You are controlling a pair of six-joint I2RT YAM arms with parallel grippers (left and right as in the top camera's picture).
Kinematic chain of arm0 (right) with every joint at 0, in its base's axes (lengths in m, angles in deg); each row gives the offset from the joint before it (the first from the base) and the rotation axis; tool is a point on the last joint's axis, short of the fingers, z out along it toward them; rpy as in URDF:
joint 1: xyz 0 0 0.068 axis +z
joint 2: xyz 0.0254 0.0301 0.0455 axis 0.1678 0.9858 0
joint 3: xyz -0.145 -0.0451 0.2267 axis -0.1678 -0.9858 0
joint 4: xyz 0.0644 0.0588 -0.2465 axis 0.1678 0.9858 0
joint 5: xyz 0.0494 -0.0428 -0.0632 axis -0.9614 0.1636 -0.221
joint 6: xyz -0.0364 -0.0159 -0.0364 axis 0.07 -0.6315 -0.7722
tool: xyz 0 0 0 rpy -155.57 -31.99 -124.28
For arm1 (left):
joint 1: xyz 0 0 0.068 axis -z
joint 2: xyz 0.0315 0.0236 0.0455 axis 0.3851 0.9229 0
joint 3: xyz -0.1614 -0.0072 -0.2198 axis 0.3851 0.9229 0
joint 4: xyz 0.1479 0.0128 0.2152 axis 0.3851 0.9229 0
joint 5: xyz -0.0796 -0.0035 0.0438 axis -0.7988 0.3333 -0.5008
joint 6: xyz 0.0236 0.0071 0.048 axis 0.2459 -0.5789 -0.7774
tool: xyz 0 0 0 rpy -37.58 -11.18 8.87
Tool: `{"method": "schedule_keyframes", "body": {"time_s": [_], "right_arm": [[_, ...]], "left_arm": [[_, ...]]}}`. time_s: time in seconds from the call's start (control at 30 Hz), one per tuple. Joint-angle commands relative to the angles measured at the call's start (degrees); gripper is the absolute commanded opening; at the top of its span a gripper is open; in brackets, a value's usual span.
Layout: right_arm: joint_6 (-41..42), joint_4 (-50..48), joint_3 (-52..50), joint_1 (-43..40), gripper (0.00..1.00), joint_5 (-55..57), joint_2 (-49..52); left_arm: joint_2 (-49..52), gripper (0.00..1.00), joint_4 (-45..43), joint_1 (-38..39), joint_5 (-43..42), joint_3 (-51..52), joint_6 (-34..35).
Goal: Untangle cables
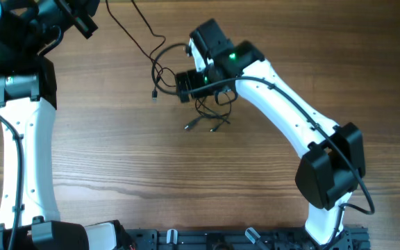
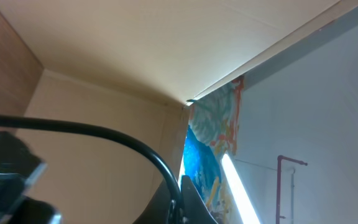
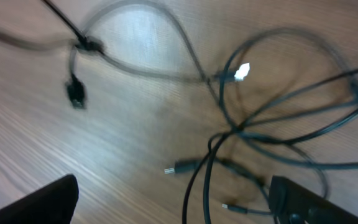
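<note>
The cables (image 1: 160, 69) are thin black cords in a loose tangle on the wooden table at top centre, with small plug ends lying to the left and in front. One strand runs up and left to the top edge near my left gripper (image 1: 89, 17). In the left wrist view that gripper (image 2: 180, 205) points roughly level across the room, its fingers closed around a black cord. My right gripper (image 1: 186, 85) hovers over the tangle. In the right wrist view it (image 3: 173, 202) is open, with crossing cords (image 3: 241, 130) and a plug between its fingers.
The wooden table (image 1: 117, 160) spans the view. The left arm's white link (image 1: 23, 153) stands along the left side. The right arm (image 1: 290, 111) reaches diagonally from bottom right. A black rail (image 1: 242, 239) runs along the front edge.
</note>
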Motion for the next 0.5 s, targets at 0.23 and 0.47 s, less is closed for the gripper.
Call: {"method": "schedule_keyframes", "body": {"time_s": [0.23,0.47], "right_arm": [[-0.52,-4.90,-15.10,-2.08,0.34,15.56,0.50],[13.40,6.34,-14.43,-12.24,0.04,26.53,-0.94]], "left_arm": [[-0.55,0.04,15.47,-0.87,1.62,-1.01,-7.02],[-0.55,0.04,53.68,-2.91,27.39,-1.01,-38.64]]}}
